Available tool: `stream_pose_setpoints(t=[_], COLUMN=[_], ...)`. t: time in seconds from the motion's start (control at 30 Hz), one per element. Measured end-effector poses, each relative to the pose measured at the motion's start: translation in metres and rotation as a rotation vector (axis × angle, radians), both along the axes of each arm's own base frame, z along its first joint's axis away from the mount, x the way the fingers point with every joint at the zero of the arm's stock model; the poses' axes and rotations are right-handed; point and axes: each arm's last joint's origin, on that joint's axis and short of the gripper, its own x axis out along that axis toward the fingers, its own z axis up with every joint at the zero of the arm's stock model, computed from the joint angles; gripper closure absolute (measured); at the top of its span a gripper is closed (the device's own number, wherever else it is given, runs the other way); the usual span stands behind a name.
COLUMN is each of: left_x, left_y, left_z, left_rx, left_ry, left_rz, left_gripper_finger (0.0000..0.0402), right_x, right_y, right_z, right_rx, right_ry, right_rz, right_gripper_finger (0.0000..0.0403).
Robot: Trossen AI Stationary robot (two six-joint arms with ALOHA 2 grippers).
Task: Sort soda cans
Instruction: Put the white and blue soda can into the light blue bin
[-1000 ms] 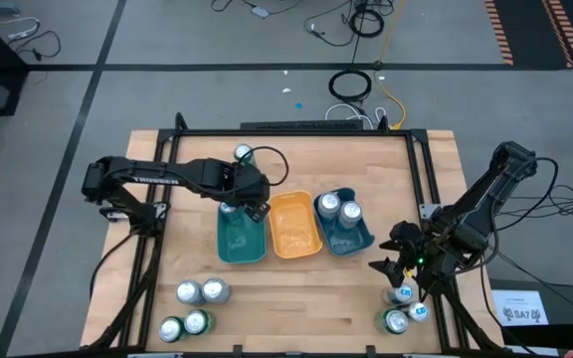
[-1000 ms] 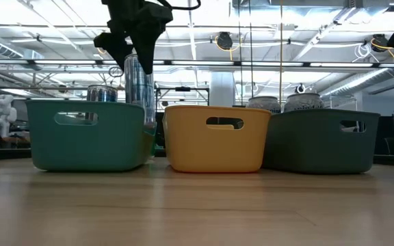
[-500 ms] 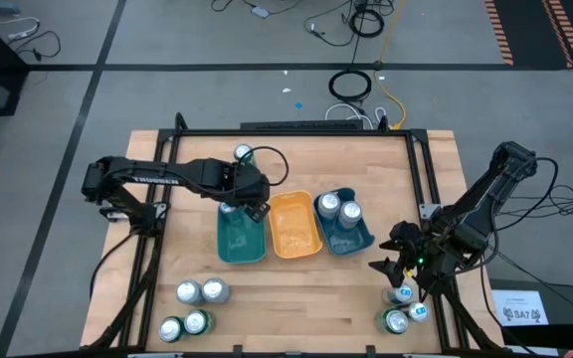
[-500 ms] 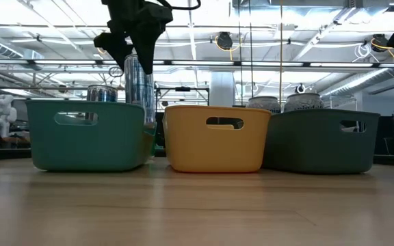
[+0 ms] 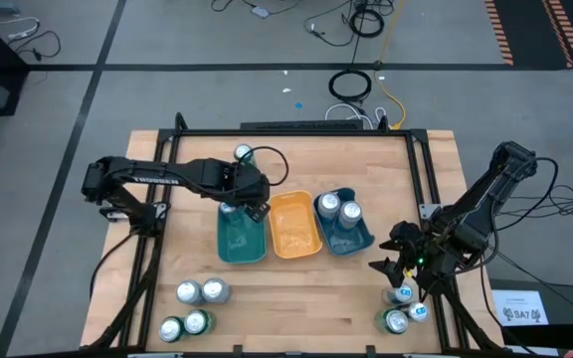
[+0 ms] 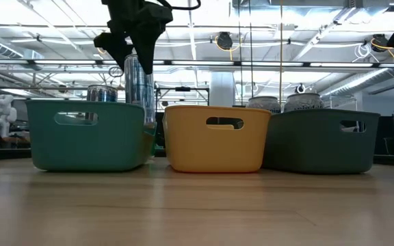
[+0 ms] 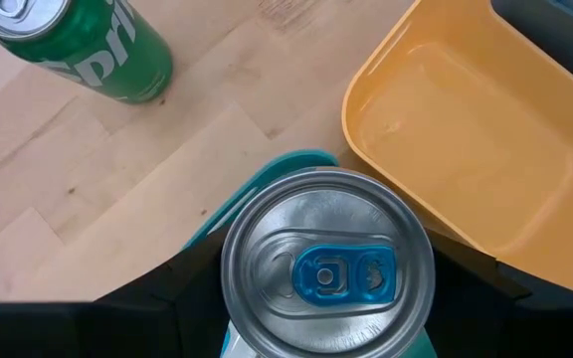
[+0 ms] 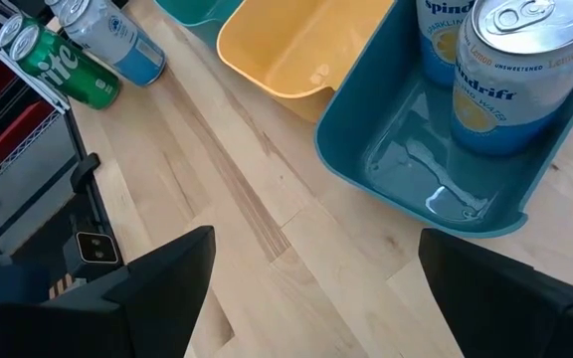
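1. Soda can, silver-topped with a blue tab, gripped upright by left gripper, fingers closed on its sides, hanging above far end of teal rectangular plastic tray; in low view same can raised over tray's rim.
2. Green soda can standing alone on wooden table, beyond teal tray.
3. Yellow rectangular plastic tray between teal tray and blue rectangular plastic tray, nothing inside.
4. Two silver-white cans upright in blue tray.
5. Four cans clustered at near left of table, green and silver among them.
6. Right gripper spread wide, holding nothing, poised over near right corner.
7. Three more cans grouped just beside it, nearer table's edge.
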Motion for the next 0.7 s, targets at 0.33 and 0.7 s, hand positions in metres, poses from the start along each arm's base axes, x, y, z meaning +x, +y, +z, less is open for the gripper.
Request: stream_pose_setpoints(t=[0.33,0.7], left_x=[0.0,0.0], left_y=[0.0,-0.007], left_z=[0.0,-0.028], left_rx=[0.005,0.024], left_ry=[0.001,-0.001], left_rz=[0.001,0.032], left_gripper_finger=[0.0136,0.0136], right_x=[0.0,0.0], right_y=[0.0,0.0], right_z=[0.0,0.0], right_rx=[0.001,0.005], right_ry=[-0.001,-0.005], right_rz=[0.0,0.0], right_gripper_finger=[0.0057,0.0057])
